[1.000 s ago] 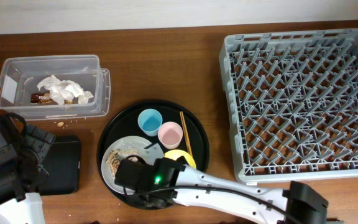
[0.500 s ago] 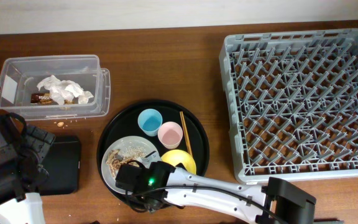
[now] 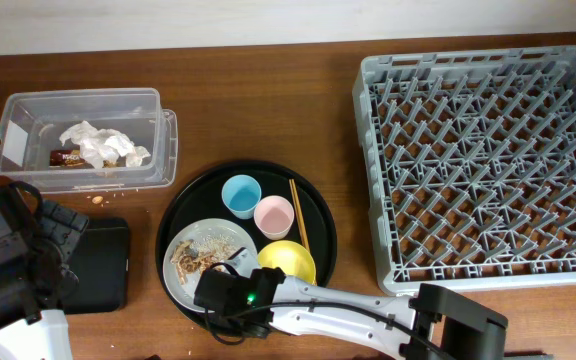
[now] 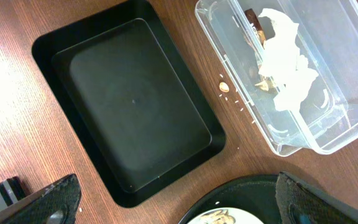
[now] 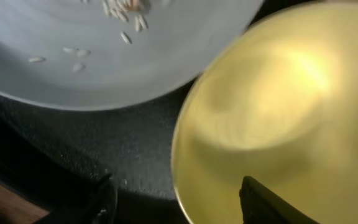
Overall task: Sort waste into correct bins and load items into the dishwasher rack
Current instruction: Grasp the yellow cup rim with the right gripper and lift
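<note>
Yellow bowl [image 5: 278, 124] blurred (cropped too)

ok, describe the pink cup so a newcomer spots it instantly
Find the large round black tray just left of the grey dishwasher rack. Two small cups stand in its upper half; the pink cup is the right-hand one, between the light-blue cup and the wooden chopsticks, just above the yellow bowl. It's the only pink thing there.

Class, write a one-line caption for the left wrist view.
Shallow black tray beside clear tub holding white tissue, crumbs between them.
</note>
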